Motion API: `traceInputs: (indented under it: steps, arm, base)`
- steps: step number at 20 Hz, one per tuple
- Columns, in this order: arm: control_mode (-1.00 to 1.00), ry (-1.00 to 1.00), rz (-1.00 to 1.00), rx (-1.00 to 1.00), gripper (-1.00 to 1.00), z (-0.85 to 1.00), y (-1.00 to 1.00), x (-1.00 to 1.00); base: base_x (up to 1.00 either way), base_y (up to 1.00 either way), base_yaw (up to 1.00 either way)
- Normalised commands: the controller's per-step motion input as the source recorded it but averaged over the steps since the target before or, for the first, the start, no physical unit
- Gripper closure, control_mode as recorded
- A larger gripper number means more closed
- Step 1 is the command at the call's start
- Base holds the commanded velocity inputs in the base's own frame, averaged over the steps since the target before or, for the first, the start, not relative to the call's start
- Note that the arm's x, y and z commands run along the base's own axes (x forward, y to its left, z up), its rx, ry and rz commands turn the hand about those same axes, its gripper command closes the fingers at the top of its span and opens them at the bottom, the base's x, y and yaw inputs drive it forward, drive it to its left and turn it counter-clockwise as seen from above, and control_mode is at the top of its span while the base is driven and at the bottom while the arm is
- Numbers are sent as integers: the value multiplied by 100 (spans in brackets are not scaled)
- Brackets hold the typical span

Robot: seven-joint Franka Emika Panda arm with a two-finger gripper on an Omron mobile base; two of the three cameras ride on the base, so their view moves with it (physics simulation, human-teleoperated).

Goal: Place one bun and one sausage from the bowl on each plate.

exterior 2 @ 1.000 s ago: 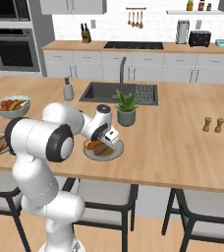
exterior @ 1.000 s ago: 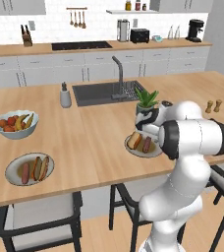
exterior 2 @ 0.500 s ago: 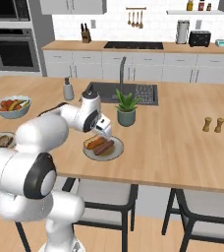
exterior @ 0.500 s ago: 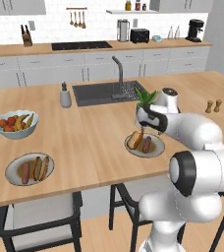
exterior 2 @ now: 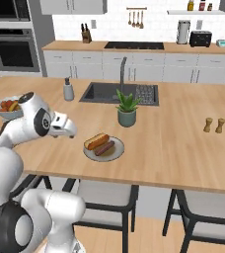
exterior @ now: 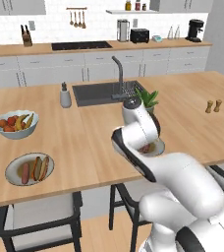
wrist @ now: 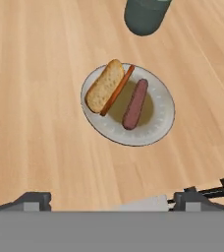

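Observation:
One grey-rimmed plate (wrist: 164,123) lies below my hand with a bun (wrist: 104,86) and a sausage (wrist: 135,104) side by side on it. My gripper (wrist: 113,198) is open and holds nothing, its fingertips (wrist: 33,199) spread wide, back from the plate's near edge. Seen from the right base, the same plate (exterior 2: 117,152) sits in front of the plant, with my hand to its left. The other plate (exterior: 11,173) rests near the counter's front left edge, also carrying a bun (exterior: 39,168) and a sausage (exterior: 25,173). The bowl is in view at the left.
A potted plant (exterior 2: 127,109) stands just behind the near plate. A white bowl of fruit (exterior: 16,123) sits at the left, a soap dispenser (exterior: 65,96) beside the sink (exterior: 101,92), salt and pepper shakers (exterior: 213,106) at the right. Stools stand under the counter's front edge.
My hand has drawn back from the plate toward the robot's side, and it stays open. The bun and sausage have not moved on the plate.

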Motion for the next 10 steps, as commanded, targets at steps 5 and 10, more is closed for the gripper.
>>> traceInputs:
  steps: [5,10]
  arm:
    - [-100,1,0,-27,-100,13,90,-69]
    - [-100,0,4,-13,-100,4,64,-62]
  base:
    - [0,0,0]
    - [0,0,0]
